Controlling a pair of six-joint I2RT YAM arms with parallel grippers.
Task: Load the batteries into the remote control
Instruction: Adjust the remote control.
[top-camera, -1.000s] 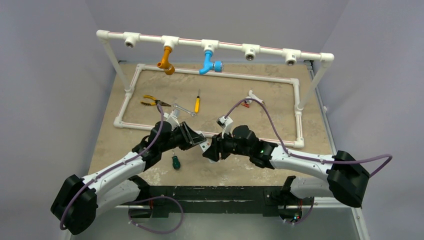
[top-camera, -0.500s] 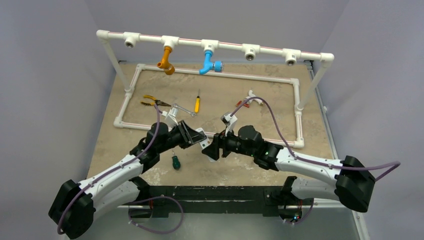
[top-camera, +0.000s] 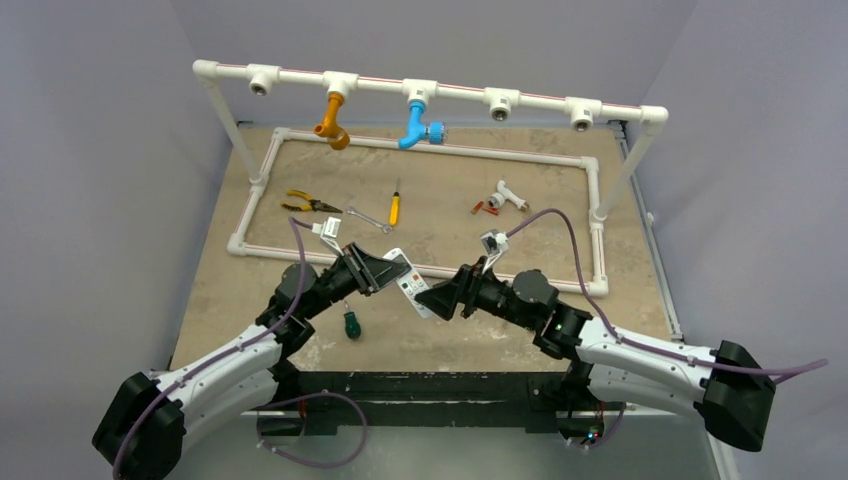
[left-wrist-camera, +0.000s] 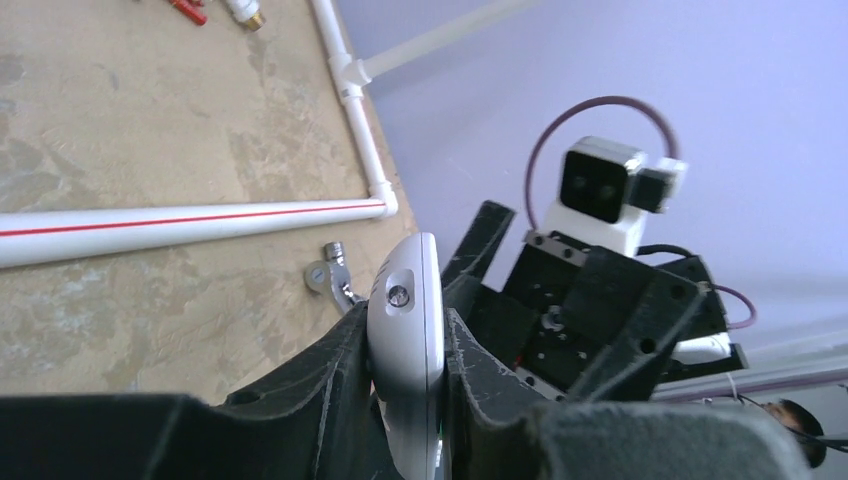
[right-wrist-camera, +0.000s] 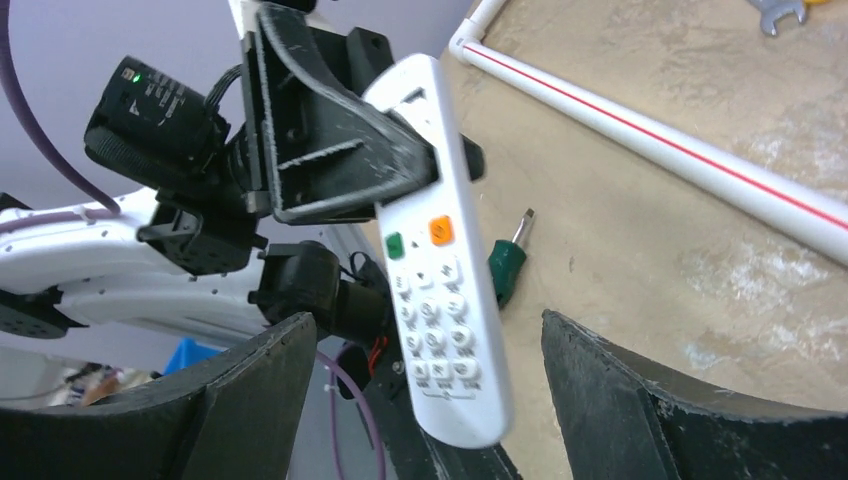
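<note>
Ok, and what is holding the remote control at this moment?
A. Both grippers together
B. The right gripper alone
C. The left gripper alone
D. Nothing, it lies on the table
C: the remote control is pinched edge-on in the left gripper above the table, while the right gripper has its jaws wide apart on either side of it, with gaps showing in the right wrist view.

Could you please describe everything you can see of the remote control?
The remote control is a slim white plastic handset with green and orange buttons above rows of white keys, and a small lens at its tip. The left end effector clamps its upper part, holding it tilted in the air. The open right end effector faces its lower end, not gripping it.
</note>
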